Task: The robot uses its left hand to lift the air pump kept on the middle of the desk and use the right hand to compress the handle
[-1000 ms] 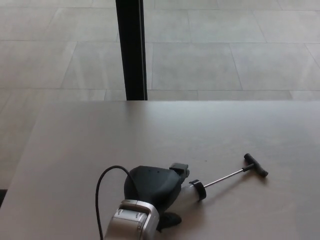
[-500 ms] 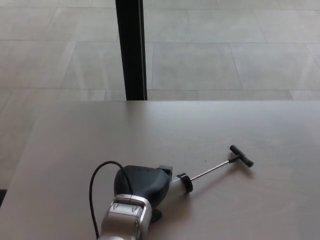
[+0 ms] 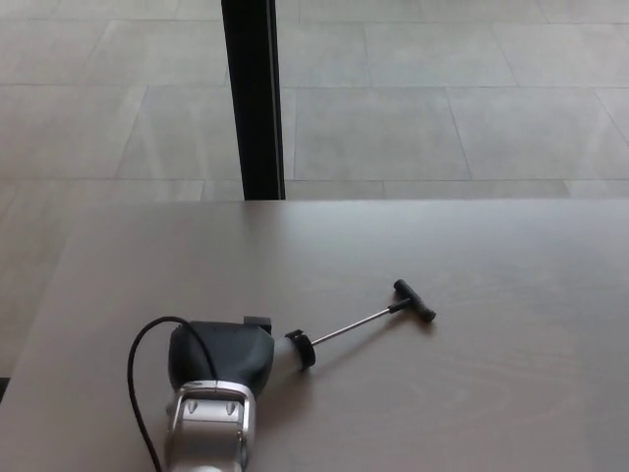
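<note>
left hand [image 3: 218, 359] clamped on air pump [image 3: 300, 348] barrel, dragging it left across desk [image 3: 491, 393] vs second ago; T-handle [image 3: 414, 301] rod sticking out, so I'm reading grasp as solid, lift next. right hand not showing.

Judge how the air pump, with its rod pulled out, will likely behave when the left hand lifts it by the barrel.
The air pump probably feels light: it looks slim. Its thin rod juts far out to the T-handle, so that end may sag or swing. The left hand covers the barrel, so its grip cannot be judged.
</note>
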Tool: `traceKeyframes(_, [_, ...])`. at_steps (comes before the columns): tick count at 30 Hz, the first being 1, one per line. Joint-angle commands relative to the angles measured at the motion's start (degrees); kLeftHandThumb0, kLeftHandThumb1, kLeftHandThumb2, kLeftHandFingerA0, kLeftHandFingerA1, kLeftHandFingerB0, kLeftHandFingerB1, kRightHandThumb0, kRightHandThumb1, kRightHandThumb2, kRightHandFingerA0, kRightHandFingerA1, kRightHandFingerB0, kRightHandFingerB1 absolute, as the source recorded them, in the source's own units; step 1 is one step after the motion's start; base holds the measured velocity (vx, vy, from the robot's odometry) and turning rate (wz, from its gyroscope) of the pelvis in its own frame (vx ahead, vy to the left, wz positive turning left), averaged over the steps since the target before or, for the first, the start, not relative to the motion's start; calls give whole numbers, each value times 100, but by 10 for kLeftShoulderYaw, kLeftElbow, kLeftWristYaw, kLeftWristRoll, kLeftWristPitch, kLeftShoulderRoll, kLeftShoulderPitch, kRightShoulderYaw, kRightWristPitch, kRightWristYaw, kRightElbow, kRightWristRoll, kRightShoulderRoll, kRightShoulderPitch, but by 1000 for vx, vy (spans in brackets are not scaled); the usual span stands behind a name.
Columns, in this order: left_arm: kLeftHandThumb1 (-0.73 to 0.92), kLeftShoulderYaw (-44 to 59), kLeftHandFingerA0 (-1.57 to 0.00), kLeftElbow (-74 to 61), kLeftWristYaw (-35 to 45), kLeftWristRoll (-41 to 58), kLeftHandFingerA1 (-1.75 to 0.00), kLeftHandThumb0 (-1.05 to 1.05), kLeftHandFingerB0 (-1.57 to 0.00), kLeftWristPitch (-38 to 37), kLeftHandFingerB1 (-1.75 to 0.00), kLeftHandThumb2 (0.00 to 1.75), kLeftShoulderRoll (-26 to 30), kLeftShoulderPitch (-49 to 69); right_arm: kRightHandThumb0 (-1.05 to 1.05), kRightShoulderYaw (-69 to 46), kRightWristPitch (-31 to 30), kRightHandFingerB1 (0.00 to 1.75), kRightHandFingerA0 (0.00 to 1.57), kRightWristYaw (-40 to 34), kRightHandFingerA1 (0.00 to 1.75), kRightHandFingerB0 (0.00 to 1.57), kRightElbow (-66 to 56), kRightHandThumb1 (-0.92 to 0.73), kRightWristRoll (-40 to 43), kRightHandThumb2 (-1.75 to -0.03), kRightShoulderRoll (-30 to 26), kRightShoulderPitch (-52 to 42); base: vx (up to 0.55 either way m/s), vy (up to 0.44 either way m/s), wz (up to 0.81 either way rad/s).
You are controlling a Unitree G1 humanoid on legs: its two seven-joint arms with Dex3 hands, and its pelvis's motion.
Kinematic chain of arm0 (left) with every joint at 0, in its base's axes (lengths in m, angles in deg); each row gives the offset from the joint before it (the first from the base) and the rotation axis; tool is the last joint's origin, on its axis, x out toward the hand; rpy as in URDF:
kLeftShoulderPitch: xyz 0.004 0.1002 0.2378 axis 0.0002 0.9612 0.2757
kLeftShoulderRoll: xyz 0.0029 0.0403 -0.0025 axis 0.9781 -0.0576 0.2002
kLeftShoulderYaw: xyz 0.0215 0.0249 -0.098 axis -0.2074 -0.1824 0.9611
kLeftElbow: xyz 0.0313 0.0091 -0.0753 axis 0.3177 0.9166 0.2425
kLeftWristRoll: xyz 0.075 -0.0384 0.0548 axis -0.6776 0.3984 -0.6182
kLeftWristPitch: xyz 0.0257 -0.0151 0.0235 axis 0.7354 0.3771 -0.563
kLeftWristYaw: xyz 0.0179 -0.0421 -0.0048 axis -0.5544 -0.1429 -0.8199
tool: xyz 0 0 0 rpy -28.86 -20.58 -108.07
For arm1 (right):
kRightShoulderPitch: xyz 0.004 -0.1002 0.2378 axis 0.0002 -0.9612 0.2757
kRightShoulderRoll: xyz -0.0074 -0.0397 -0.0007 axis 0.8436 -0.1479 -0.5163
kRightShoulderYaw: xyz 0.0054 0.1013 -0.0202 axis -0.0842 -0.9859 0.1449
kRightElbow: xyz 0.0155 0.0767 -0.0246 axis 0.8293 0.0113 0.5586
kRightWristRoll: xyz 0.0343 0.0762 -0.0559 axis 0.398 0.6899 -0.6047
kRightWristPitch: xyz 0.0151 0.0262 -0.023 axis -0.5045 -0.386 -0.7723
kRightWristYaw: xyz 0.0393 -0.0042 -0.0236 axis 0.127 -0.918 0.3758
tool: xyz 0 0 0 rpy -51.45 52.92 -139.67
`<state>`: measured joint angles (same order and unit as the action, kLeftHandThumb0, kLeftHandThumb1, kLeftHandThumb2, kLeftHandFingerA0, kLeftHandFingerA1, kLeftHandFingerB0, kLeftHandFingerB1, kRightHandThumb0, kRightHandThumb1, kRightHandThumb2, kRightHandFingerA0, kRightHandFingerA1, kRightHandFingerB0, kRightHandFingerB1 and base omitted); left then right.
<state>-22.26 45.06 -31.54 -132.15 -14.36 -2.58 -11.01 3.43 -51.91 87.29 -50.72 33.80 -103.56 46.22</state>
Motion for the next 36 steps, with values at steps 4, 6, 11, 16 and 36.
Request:
traceKeyframes(4, [89, 69, -80, 8, -155, 78, -175, -27, -64, -89, -108, 68, -4, 77, -44, 1, 5, 41, 49, -2, 51, 58, -4, -75, 2, -62, 1, -8, 0, 0, 0])
traceKeyframes(6, [77, 86, -80, -19, -174, 103, -175, -24, -68, -135, -84, 88, 2, 89, -47, 4, -11, 40, 51, -6, 52, 54, -11, -76, 0, -63, 5, -9, 0, 0, 0])
traceKeyframes(11, [79, 97, -76, -37, -222, 122, -175, -20, -54, -213, -148, 87, 18, 95, -48, 12, -31, 40, 51, -6, 54, 53, -19, -77, 1, -63, 9, -5, 0, 0, 0])
traceKeyframes(16, [76, 100, -73, -74, -275, 132, -175, -12, -57, -285, -156, 88, 30, 91, -48, 24, -41, 40, 48, 4, 56, 49, -8, -79, 16, -64, 17, 13, 0, 0, 0])
traceKeyframes(36, [65, 119, -77, -143, -309, 151, -175, -2, -60, -373, -165, 94, 59, 89, -90, 89, -116, 36, 4, 20, 44, 6, 31, -86, 30, -122, 58, 89, 0, 0, 0])
